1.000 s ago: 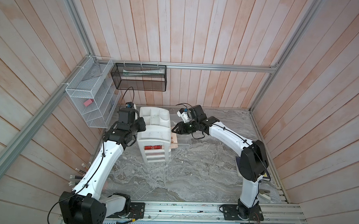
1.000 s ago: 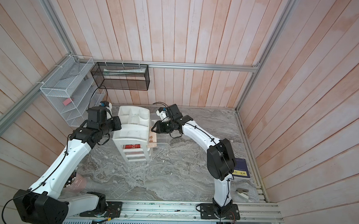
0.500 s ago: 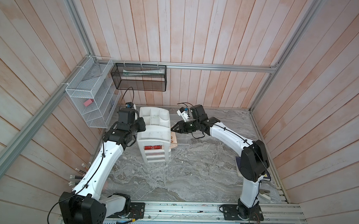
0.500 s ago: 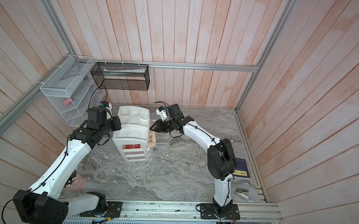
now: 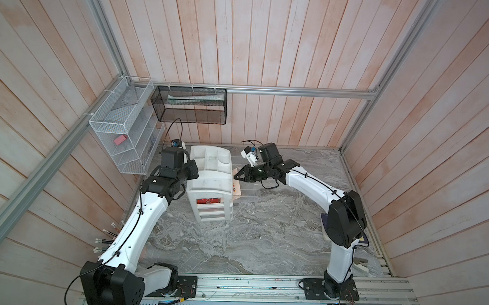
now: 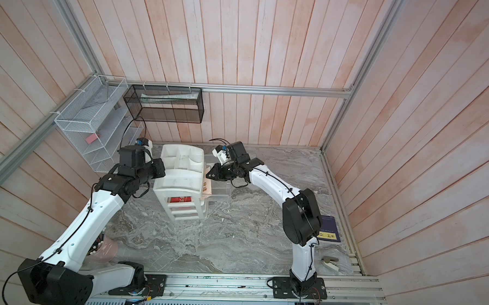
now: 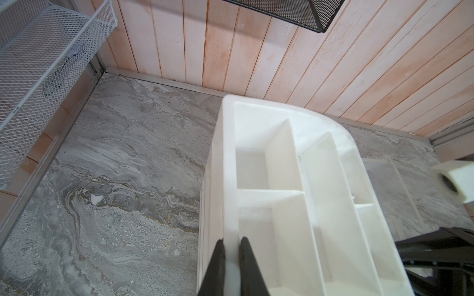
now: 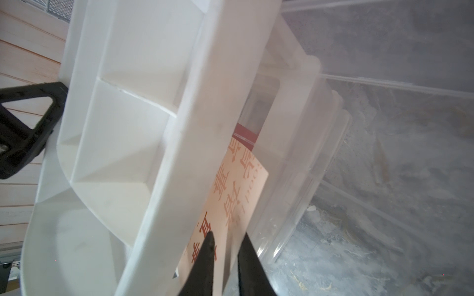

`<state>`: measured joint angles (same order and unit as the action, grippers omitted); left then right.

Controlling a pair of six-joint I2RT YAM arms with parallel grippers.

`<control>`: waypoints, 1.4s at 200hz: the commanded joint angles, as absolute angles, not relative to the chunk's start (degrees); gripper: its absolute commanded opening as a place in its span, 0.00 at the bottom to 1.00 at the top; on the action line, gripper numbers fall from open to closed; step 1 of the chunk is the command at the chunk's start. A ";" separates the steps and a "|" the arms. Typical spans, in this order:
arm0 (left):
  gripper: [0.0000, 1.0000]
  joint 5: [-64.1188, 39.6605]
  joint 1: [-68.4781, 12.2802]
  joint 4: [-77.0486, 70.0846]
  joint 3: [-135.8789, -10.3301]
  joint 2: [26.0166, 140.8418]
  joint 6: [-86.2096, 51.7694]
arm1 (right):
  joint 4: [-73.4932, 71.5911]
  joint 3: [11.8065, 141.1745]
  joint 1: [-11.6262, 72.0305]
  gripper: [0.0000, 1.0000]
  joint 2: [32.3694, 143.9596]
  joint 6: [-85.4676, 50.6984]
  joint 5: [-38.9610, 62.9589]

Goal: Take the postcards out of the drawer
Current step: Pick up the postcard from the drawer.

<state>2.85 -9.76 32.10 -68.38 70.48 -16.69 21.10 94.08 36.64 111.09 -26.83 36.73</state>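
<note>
A white drawer unit (image 5: 209, 182) stands at the back of the marble table, with a clear drawer (image 8: 307, 143) pulled out on its right side. The postcards are in that drawer. A cream postcard (image 8: 238, 184) with orange characters stands up out of it, also seen in both top views (image 5: 237, 188) (image 6: 205, 187). A red postcard (image 8: 245, 132) lies behind it. Another red postcard (image 5: 208, 200) shows through the unit's front. My right gripper (image 8: 228, 237) is closing on the cream card's near edge. My left gripper (image 7: 232, 242) is shut on the unit's top rim.
A white wire rack (image 5: 119, 142) and a black mesh basket (image 5: 188, 108) hang on the walls behind the unit. A dark navy booklet (image 6: 329, 229) lies near the right arm's base. Pencils (image 5: 106, 237) stick out at the table's left edge.
The right gripper's jaws have closed in around the cream postcard's edge. The left arm and the drawer unit have stayed where they were.
</note>
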 commanded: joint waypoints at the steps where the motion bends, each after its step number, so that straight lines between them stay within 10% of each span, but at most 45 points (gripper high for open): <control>1: 0.00 2.02 -9.93 31.29 -67.46 69.26 -13.79 | 23.41 95.24 37.16 0.15 111.82 -26.19 36.39; 280: 0.15 4.79 -9.82 33.65 -74.18 70.31 -9.45 | 21.55 94.75 33.41 0.00 106.38 -26.72 32.87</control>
